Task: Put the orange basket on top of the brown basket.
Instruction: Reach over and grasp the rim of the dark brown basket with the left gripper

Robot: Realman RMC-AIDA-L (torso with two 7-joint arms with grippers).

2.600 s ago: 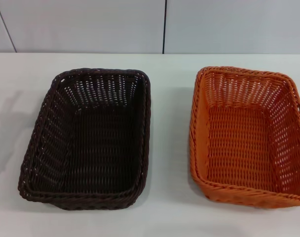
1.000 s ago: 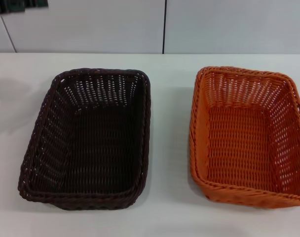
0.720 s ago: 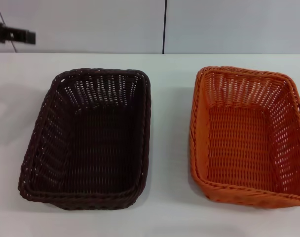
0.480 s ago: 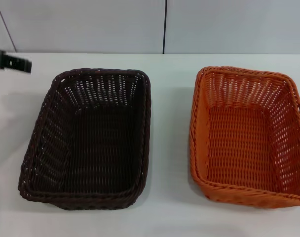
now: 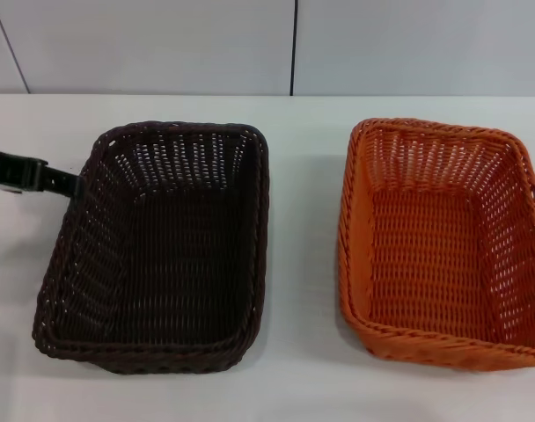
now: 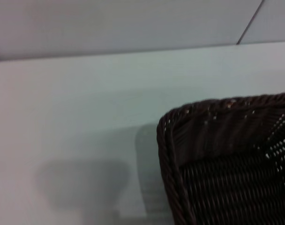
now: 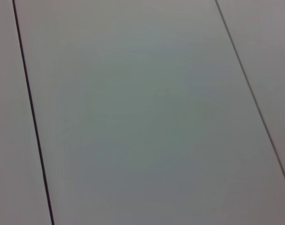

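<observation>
The brown basket (image 5: pixel 162 251) sits on the white table at the left. The orange basket (image 5: pixel 439 242) sits on the table at the right, apart from it. Both are empty and upright. My left gripper (image 5: pixel 61 180) comes in from the left edge, close to the brown basket's far left rim; I see only a dark part of it. The left wrist view shows a corner of the brown basket (image 6: pixel 227 164) and its shadow on the table. My right gripper is out of view; its wrist view shows only wall panels.
The white table (image 5: pixel 303 264) runs to a pale panelled wall (image 5: pixel 162 44) at the back. A gap of bare table lies between the two baskets.
My left gripper has come into view at the top left and moved down and right, toward the brown basket's left rim. The baskets have not moved.
</observation>
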